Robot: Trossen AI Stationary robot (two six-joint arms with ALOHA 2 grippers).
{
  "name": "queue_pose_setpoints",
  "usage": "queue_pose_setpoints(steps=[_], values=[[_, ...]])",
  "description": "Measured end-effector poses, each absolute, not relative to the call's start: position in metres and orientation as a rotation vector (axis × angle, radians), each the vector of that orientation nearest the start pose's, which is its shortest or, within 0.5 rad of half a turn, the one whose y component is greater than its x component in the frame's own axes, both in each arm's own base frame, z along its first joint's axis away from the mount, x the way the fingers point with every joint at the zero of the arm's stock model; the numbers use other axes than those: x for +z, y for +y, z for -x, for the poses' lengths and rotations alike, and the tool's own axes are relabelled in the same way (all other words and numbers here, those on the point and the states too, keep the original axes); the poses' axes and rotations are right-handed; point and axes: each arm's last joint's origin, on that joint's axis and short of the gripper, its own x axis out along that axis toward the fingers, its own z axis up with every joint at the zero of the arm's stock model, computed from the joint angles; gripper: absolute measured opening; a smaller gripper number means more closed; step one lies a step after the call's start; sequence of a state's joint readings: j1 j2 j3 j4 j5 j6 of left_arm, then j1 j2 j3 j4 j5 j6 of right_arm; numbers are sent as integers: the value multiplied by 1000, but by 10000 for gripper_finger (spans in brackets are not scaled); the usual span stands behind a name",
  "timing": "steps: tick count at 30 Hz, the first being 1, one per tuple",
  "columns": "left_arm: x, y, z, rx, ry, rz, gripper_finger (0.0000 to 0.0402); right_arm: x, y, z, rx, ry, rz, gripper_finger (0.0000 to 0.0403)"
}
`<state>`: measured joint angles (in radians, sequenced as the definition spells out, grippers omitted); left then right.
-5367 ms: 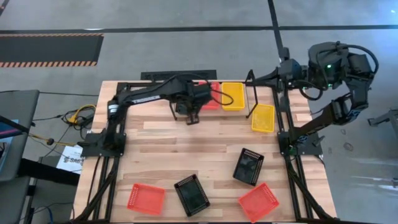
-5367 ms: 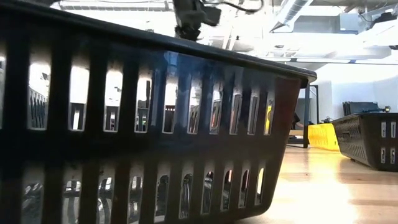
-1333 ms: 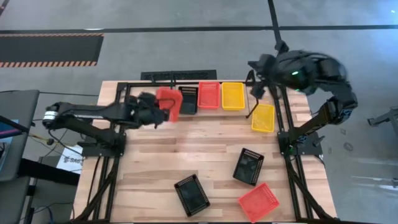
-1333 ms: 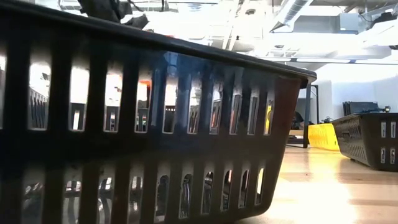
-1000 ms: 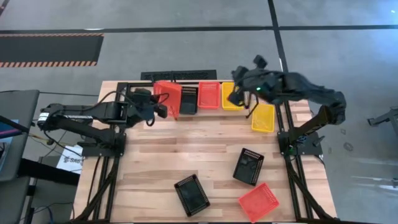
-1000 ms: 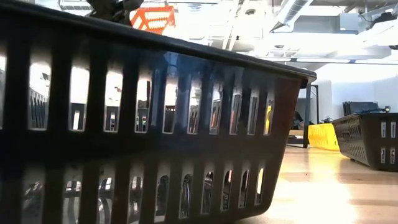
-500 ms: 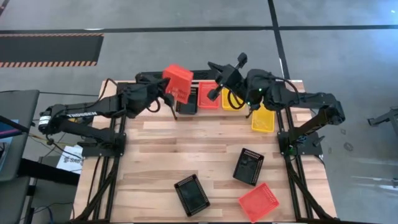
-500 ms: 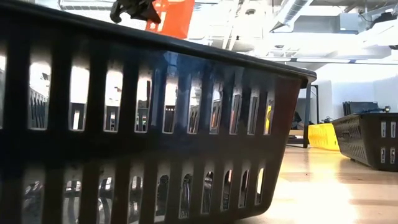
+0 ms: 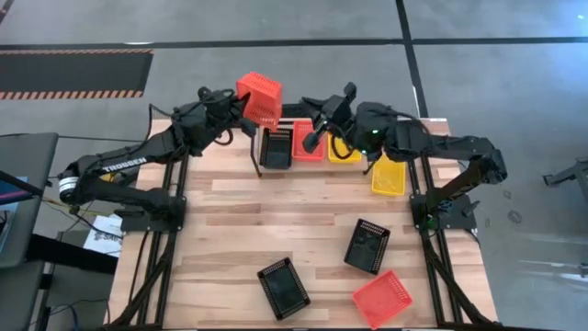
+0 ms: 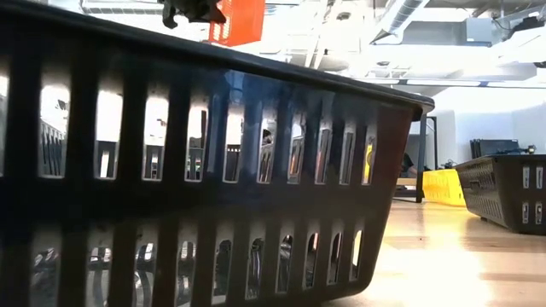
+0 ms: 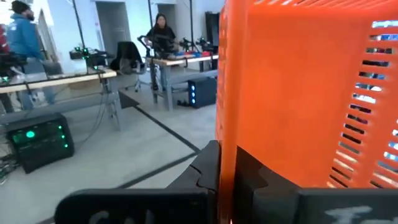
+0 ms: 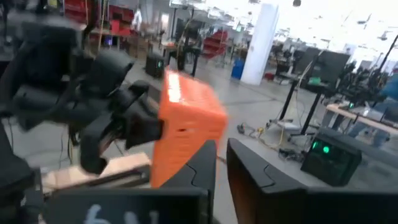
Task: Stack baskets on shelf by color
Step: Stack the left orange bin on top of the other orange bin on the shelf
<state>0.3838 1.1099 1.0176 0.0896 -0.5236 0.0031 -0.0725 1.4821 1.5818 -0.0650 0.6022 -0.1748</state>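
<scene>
A red basket [image 9: 260, 99] hangs in the air over the table's far edge, with my left gripper [image 9: 237, 108] shut on it; it also shows in the low view [image 10: 237, 19] and the right wrist view [image 12: 186, 121]. My right gripper [image 9: 310, 129] is level and points at that basket from the right, a short way off; its fingers [image 12: 202, 168] are slightly open with nothing between them. On the shelf [image 9: 256, 158] below sit a black basket [image 9: 276, 147], a red basket [image 9: 308, 142] and a yellow basket [image 9: 344, 145], side by side. My left gripper pinches one thin wall of the red basket [image 11: 227, 163] between its two fingers, one finger on each face. The fingers come level from the table's left. The basket stands on edge, lifted clear above the shelf.
A yellow basket [image 9: 388, 175] lies by the right end of the shelf. Two black baskets [image 9: 367, 245] [image 9: 283, 287] and a red one [image 9: 381, 297] lie on the near half of the table. A black basket [image 10: 213, 170] fills the low view.
My left gripper has risen and gone toward the far edge, carrying the red basket, which has turned about and now hangs above the shelf's left end. My right gripper has swung toward the table's left, along the far edge, toward the red basket.
</scene>
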Motion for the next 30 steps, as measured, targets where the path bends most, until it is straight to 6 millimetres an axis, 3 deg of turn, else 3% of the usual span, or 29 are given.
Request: queue_pose_setpoints(steps=[9, 17, 23, 30], values=[[350, 131, -253, 829, 75, 36, 0, 421, -45, -359, -714, 132, 171, 144], [365, 148, -291, 804, 118, -50, 0, 416, -39, -375, -900, 256, 313, 213], [388, 152, -303, 767, 141, -97, 0, 414, -39, -364, -1170, 393, 408, 218], [398, 143, -307, 716, 124, -115, 0, 414, -48, -360, -1215, 402, 391, 201]])
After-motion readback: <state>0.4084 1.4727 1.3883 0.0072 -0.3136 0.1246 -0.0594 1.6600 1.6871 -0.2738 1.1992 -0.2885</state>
